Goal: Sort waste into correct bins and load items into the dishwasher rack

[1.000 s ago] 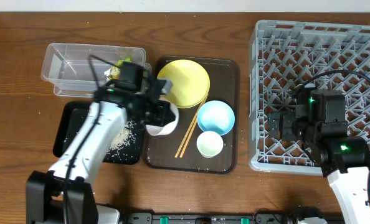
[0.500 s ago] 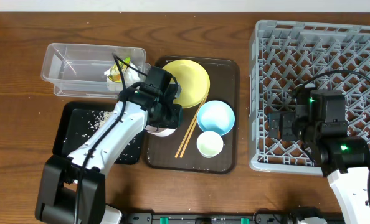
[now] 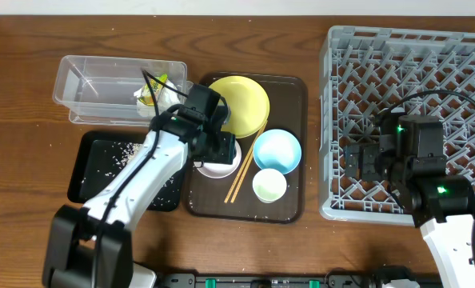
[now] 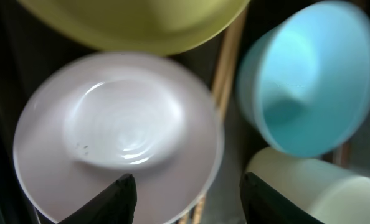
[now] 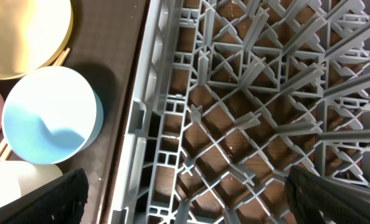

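My left gripper (image 3: pixel 221 149) (image 4: pixel 194 199) hangs open over the white bowl with the pinkish outside (image 3: pixel 217 168) (image 4: pixel 116 137), which stands upright on the brown serving tray (image 3: pixel 289 100). One finger is above the bowl's inside, the other outside its rim; neither touches it. Beside it lie the chopsticks (image 3: pixel 245 166) (image 4: pixel 225 81), the yellow plate (image 3: pixel 241 102), the light blue bowl (image 3: pixel 277 150) (image 5: pixel 51 115) and the whitish cup (image 3: pixel 269 186). Rice (image 3: pixel 125 150) lies in the black tray (image 3: pixel 89 172). My right gripper (image 3: pixel 361 160) (image 5: pixel 197 199) is open over the left side of the dishwasher rack (image 3: pixel 405 48) (image 5: pixel 235 93).
The clear tub (image 3: pixel 101 84) at the back left holds the yellow-green wrapper (image 3: pixel 149 92) and something white next to it. A few rice grains are scattered on the wooden table around the black tray. The rack holds nothing.
The left arm lowered the pinkish bowl onto the brown tray, set it upright and opened its jaws off it. The right arm has stayed still.
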Robot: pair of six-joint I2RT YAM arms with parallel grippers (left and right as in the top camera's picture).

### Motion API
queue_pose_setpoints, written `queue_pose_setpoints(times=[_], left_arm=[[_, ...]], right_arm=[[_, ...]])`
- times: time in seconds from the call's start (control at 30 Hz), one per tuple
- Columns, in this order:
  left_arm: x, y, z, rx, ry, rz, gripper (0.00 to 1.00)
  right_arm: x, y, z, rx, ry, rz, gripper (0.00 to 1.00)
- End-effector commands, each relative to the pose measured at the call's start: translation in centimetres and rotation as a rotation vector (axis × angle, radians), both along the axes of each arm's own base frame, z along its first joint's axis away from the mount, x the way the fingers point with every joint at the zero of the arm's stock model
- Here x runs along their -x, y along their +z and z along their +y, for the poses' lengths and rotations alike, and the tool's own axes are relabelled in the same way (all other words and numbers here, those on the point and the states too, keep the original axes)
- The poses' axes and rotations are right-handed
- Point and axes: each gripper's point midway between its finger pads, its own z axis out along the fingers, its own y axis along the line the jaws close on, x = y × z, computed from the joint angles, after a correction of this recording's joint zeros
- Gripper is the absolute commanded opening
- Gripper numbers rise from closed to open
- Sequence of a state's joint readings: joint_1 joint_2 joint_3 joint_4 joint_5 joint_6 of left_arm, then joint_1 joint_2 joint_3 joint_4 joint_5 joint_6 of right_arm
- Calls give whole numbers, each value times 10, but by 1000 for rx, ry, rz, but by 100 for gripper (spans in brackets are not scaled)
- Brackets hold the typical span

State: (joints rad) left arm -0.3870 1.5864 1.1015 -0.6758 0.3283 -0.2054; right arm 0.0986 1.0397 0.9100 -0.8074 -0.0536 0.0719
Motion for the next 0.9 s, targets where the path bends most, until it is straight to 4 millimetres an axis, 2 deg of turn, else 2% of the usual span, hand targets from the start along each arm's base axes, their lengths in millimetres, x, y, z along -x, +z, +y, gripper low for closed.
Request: queue_pose_setpoints(times=[0.0, 0.1, 0.23, 0.33, 0.5, 0.7, 0.77, 0.8, 0.87], left_arm=[[-6, 46, -18, 117, -47, -98, 57], [3, 55, -29, 155, -85, -103, 57], [22, 49, -45, 141, -164, -70, 57], [39, 35, -55, 110, -213, -39, 57], [61, 5, -61, 17, -272, 9, 57], [78, -26, -64, -44, -311, 92, 56], [79, -33, -63, -54, -305, 114, 43], [79, -35, -63, -57, -301, 123, 33], [79, -36, -63, -58, -294, 128, 19]], right_arm=[[-3, 9, 3, -13, 2, -21, 99], [-3, 9, 3, -13, 2, -21, 99], [-3, 9, 3, -13, 2, -21, 99], [-3, 9, 3, -13, 2, -21, 99], [-2, 9, 3, -14, 2, -20, 99], [-2, 9, 3, -14, 2, -20, 99], [-2, 9, 3, -14, 2, -19, 99], [-2, 9, 3, -13, 2, -18, 99], [-1, 8, 3, -13, 2, -15, 99]])
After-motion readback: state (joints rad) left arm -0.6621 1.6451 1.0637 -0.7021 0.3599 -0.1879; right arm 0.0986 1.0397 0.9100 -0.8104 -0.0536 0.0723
